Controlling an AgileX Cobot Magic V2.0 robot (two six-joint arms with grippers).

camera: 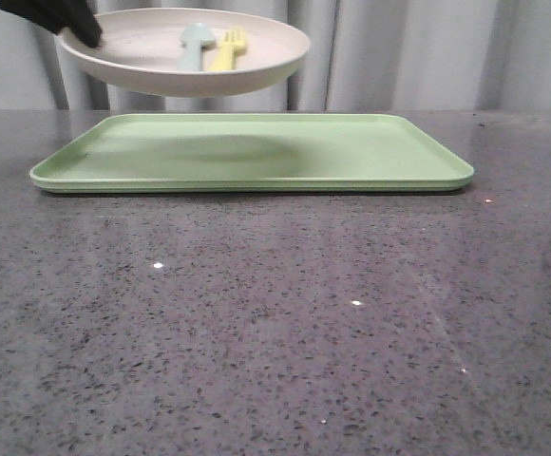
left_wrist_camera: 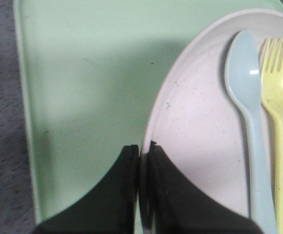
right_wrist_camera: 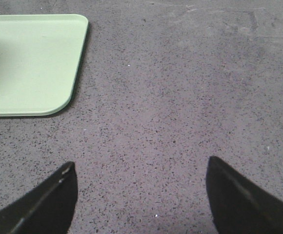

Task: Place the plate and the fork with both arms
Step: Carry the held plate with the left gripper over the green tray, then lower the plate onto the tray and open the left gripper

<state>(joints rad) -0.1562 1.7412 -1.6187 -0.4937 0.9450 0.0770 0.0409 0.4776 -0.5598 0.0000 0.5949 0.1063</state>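
Note:
My left gripper [camera: 90, 36] is shut on the left rim of the pale pinkish-beige plate [camera: 152, 52] and holds it in the air above the left part of the light-green tray [camera: 351, 152]. In the left wrist view the fingers [left_wrist_camera: 163, 195] pinch the plate [left_wrist_camera: 200, 122] rim. The pale-yellow fork [camera: 228, 49] lies in the plate beside a pale blue-green spoon [camera: 194, 44]; both show in the left wrist view, the fork [left_wrist_camera: 278, 112] and the spoon [left_wrist_camera: 246, 87]. My right gripper [right_wrist_camera: 140, 168] is open and empty over the bare tabletop, right of the tray corner [right_wrist_camera: 34, 63].
The tray lies at the back middle of the dark speckled stone table [camera: 275, 332]. Grey curtains [camera: 427, 52] hang behind. The plate casts a shadow on the tray's left half.

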